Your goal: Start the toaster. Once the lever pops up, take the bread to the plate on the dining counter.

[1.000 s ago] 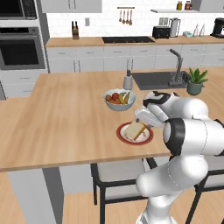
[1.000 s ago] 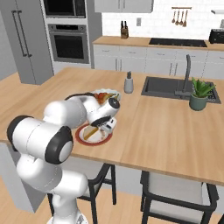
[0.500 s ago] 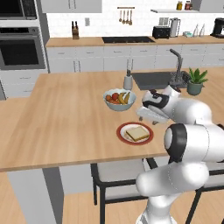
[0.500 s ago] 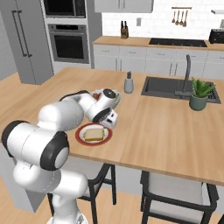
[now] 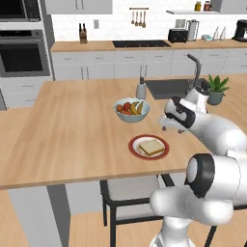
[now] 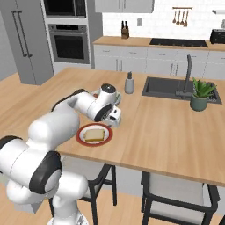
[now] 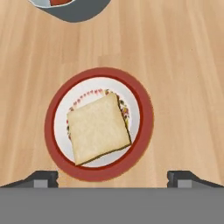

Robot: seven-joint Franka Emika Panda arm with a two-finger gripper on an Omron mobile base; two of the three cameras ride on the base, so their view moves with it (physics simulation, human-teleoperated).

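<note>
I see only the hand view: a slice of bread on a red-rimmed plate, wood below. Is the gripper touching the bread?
Observer: No. In the right base view the gripper hangs above the counter, just past the plate, apart from the bread.
Operator: Are the jaws open?
Observer: Yes, wide open, with nothing between them.
Operator: What is the grey shape at the top of my picture?
Observer: A pale-blue bowl of fruit, standing just behind the plate.
Operator: Where is the toaster?
Observer: On the back counter by the wall, a black toaster near a kettle.
</note>
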